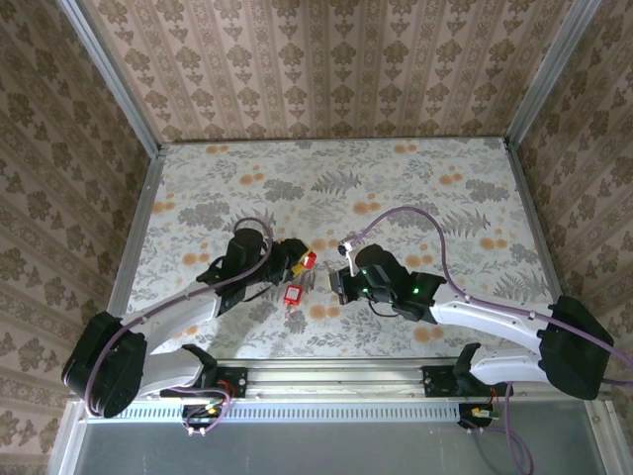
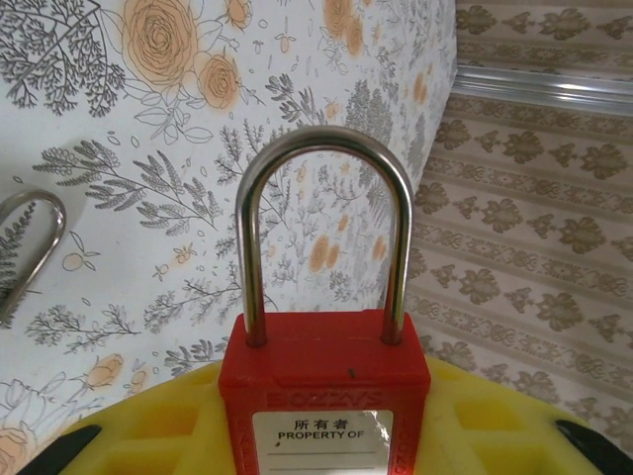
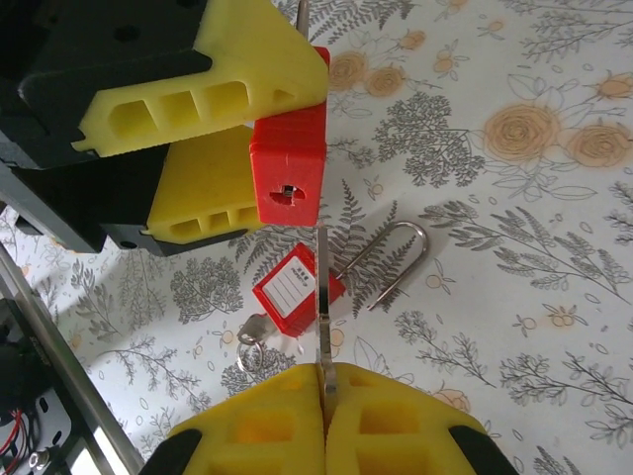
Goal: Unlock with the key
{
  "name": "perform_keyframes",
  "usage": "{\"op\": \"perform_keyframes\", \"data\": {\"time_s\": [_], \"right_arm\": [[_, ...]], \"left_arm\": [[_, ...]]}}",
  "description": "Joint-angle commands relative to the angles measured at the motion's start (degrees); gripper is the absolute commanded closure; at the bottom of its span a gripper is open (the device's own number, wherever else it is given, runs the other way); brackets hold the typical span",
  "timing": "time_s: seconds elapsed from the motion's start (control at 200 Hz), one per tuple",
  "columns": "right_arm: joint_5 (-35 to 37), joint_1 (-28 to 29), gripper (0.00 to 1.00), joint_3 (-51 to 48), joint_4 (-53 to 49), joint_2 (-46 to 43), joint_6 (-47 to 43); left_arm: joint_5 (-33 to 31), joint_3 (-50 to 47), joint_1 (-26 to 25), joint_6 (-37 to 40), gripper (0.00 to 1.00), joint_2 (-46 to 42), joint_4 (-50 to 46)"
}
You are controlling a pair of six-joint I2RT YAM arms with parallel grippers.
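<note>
We found the left gripper (image 1: 297,260) above the table (image 1: 415,188), its jaws closed on the body of a red padlock (image 2: 326,396) — shackle (image 2: 321,148) pointing away, keyhole (image 3: 287,193) facing the right gripper (image 3: 324,406). The right jaws were clamped on the key (image 3: 322,307), whose tip stood just beside the keyhole face. A second red padlock (image 3: 295,295) lay on the table below.

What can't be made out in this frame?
1. Head of the key: right wrist view, buried between the right gripper's pads.
2. Label on the held padlock: left wrist view, cut by the bottom edge.
3. Gap from key tip to keyhole: top view, too small.
4. Shackle foot of the spare padlock: right wrist view, behind the key blade.
</note>
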Motion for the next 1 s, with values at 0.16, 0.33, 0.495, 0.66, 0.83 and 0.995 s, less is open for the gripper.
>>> {"op": "perform_keyframes", "data": {"time_s": [0.16,0.33,0.495,0.66,0.83,0.995], "right_arm": [[-3.27,0.2,1.0,3.04,4.08,4.36,0.42],[-3.86,0.2,1.0,3.65,3.73,4.27,-0.08],[-4.89,0.29,1.0,3.11,3.23,3.19,-0.01],[-5.9,0.51,1.0,0.91,5.67,2.83,1.37],[-6.65,0.4,1.0,1.78,6.27,3.36,1.59],[-6.0,0.34,1.0,2.73,5.12,4.4,1.48]], "left_arm": [[-0.87,0.22,-1.61,-2.51,1.0,-4.21,2.45],[-1.04,0.26,-1.61,-1.19,1.0,-4.84,0.35],[-1.92,0.54,-1.18,0.09,1.0,-5.46,-1.95],[-1.48,0.88,-1.06,0.74,1.0,-4.84,-1.52],[-2.09,1.05,-1.26,1.82,1.0,-5.19,-2.93],[-1.57,1.19,-1.3,1.94,1.0,-4.93,-1.93]]}}
